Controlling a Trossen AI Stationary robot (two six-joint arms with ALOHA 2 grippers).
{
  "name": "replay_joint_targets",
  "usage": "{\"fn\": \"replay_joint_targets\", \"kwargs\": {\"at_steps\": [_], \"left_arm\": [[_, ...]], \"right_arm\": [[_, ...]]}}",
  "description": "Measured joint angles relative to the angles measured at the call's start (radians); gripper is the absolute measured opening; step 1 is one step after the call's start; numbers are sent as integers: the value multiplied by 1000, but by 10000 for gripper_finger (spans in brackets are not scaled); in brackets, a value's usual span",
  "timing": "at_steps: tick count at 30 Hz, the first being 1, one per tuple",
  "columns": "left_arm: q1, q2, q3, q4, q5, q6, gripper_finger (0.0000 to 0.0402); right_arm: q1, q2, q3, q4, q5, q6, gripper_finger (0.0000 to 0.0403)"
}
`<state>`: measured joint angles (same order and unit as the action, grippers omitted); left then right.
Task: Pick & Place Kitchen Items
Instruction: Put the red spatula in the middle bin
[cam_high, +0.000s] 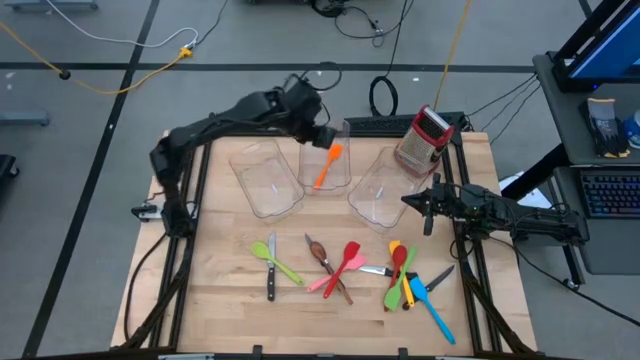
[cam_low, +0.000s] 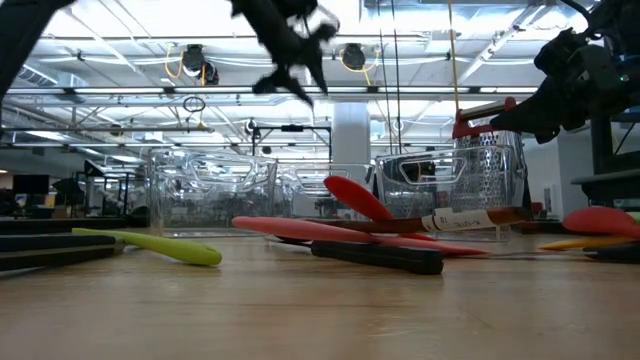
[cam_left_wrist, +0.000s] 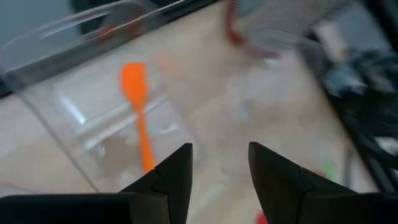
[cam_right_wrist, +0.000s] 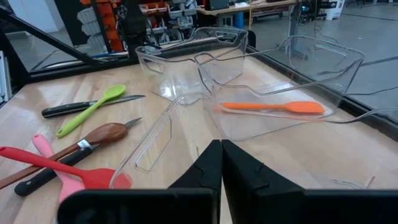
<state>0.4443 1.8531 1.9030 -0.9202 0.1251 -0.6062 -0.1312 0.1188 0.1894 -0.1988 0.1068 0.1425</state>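
Observation:
An orange spatula (cam_high: 328, 165) lies flat on the floor of the middle clear bin (cam_high: 305, 172); it also shows in the left wrist view (cam_left_wrist: 138, 106) and the right wrist view (cam_right_wrist: 273, 107). My left gripper (cam_high: 326, 135) hangs above that bin, open, with nothing between its fingers (cam_left_wrist: 221, 168). The other kitchen items lie loose on the near half of the table: a green spoon (cam_high: 280, 264), a brown spoon (cam_high: 321, 253), a red spatula (cam_high: 349, 257), a blue spatula (cam_high: 433, 308) and black-handled knives (cam_high: 271, 278). My right gripper (cam_high: 408, 200) waits shut at the table's right side.
A clear bin (cam_high: 265, 180) stands left of the middle one and another (cam_high: 380, 190) right of it. A red-topped metal box grater (cam_high: 425, 140) stands at the far right. Bare wood lies along the table's near edge and left side.

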Motion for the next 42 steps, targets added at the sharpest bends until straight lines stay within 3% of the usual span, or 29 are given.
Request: {"fn": "replay_joint_targets", "kwargs": {"at_steps": [7,12,15,22,27,33,42], "left_arm": [[-219,-87,0,-3,-74,-76,159],[-374,-86,0,-4,-122,-127,159],[-460,-79,0,0,-204,-173,159],[-597,-34,0,18,-279,-323,159],[-646,60,-1,76,-269,-378,159],[-658,184,-1,165,-162,-391,159],[-640,310,-1,160,-80,-347,159]], "right_arm": [[0,0,0,0,0,-1,4],[0,0,0,0,0,-1,4],[0,0,0,0,0,-1,4],[0,0,0,0,0,-1,4],[0,2,0,0,-1,-2,4],[0,10,-2,-12,-3,-1,4],[0,10,-2,-9,-3,-9,4]]}}
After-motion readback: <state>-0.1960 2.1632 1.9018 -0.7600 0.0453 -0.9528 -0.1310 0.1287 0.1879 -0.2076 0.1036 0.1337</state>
